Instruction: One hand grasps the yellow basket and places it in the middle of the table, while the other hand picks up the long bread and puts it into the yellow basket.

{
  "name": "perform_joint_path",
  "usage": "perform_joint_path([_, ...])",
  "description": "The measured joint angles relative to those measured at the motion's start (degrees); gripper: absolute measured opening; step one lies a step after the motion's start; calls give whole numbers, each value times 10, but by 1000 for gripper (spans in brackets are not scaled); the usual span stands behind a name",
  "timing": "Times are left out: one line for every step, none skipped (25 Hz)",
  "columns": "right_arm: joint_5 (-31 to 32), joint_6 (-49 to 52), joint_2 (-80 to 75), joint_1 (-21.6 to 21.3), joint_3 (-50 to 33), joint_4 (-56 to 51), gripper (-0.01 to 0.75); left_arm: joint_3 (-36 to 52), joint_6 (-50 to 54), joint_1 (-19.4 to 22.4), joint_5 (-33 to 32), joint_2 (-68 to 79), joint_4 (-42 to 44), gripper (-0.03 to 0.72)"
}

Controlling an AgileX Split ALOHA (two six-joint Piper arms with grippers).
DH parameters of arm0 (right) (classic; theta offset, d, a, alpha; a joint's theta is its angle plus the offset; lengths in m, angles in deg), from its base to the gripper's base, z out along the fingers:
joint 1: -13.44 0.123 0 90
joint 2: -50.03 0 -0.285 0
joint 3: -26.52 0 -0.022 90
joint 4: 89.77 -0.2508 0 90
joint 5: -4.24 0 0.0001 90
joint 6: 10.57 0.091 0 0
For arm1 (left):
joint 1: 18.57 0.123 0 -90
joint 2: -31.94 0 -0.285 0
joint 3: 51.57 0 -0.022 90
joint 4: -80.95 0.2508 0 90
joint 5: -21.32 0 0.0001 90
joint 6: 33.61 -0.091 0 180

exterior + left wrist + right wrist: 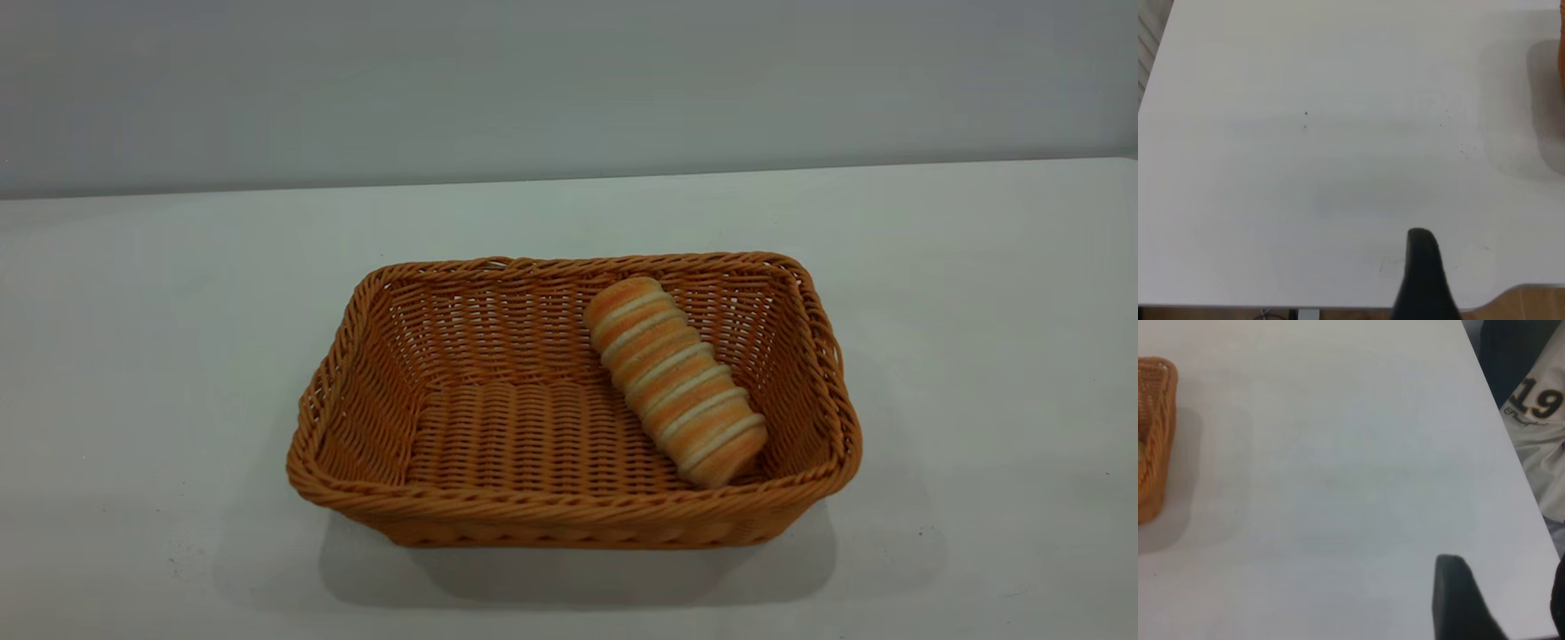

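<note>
The left gripper (1426, 273) hangs over bare table (133, 356), well apart from the work; only one dark finger shows, so whether it is apart or together cannot be told. At the table's middle sits the yellow basket (569, 511), holding the long bread (674, 380) (propped slantwise against the basket's right-hand wall). The right gripper (1501, 600) hovers off to the right, its fingers spread apart, near the table edge beside a numbered shirt (1538, 420).
</note>
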Motion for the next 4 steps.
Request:
perform_joint_path([0,0,0,0,0,0,377,0,0,0,0,0,0,585])
perform_joint_path([0,0,0,0,0,0,377,0,0,0,0,0,0,585])
perform_joint_path([0,0,0,0,0,0,377,0,0,0,0,0,0,585])
perform_joint_path([0,0,0,0,0,0,377,0,0,0,0,0,0,585])
